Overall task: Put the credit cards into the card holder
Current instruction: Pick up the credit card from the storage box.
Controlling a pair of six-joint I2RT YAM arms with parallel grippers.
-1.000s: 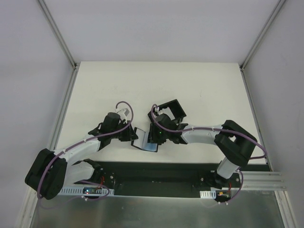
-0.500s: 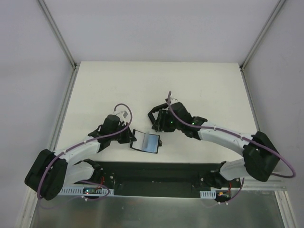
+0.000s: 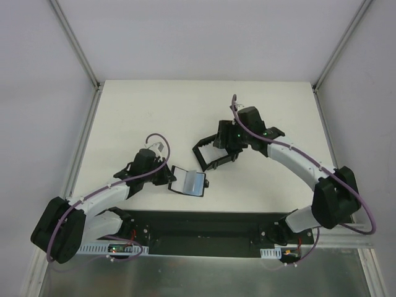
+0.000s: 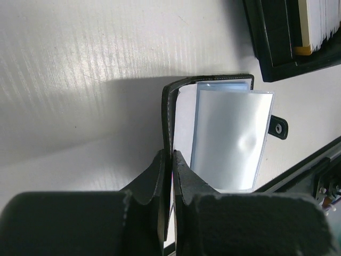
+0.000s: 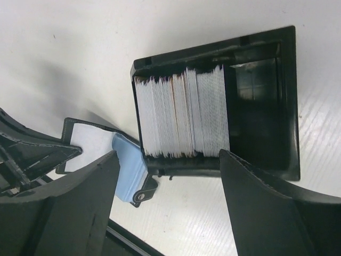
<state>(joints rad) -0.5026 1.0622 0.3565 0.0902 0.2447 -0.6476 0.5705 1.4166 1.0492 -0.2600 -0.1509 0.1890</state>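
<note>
Right pincer [image 5: 168, 154] is swinging off the card holder [image 3: 189, 181], now hovering released over the tray [image 5: 261, 106] of credit cards [image 5: 181, 112]. I'm keeping the left pincer [image 4: 171, 157] clenched on the holder's raised flap. It's lying open on the desk [image 3: 154, 111], one card [image 4: 229, 138] on its inside.

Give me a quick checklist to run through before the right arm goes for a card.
1. Left gripper shut on the card holder cover: ok.
2. Card holder open, inside facing up: ok.
3. Right gripper open: ok.
4. Right gripper above the credit cards in the black tray, stack between its fingers: ok.
5. One card standing apart from the stack to grasp: not ok, they are packed tight on edge.
6. Free slot in the holder: cannot tell.
</note>
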